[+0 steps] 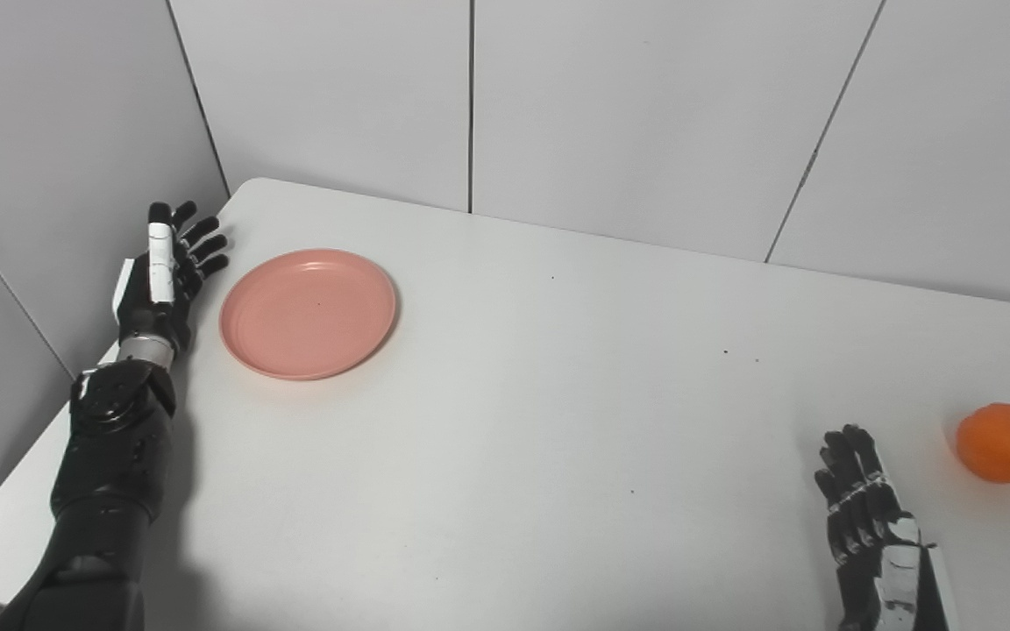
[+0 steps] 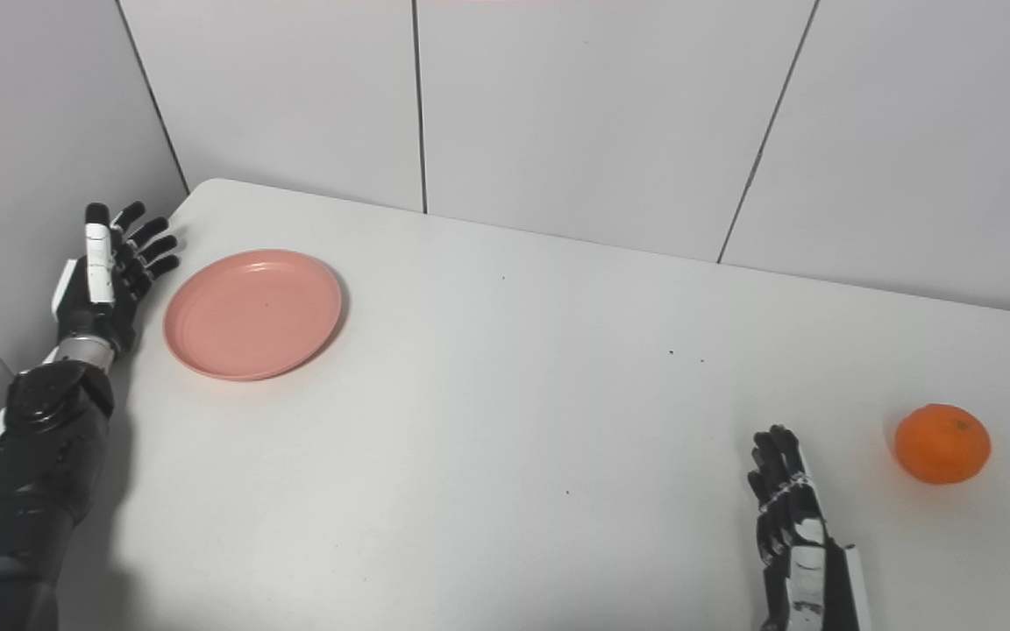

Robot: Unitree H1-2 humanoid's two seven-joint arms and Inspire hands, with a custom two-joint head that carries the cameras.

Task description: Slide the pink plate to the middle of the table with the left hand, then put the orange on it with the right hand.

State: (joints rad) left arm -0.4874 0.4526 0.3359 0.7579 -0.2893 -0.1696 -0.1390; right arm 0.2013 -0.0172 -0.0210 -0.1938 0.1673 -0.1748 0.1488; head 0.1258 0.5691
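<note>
My left hand (image 1: 159, 285) stands edge-up just beside the pink plate (image 1: 309, 313), on the side away from the table's middle, fingers spread apart and holding nothing; I see a narrow gap between them and the rim, no contact. The plate sits toward the far left corner of the table (image 1: 558, 421), so the middle lies beyond it from my palm: I judge a sideways push across would carry it there. The orange (image 1: 1006, 443) rests well apart from the plate, near my right hand (image 1: 869, 517), which waits empty with fingers loosely extended. No writing or labels are readable anywhere.
</note>
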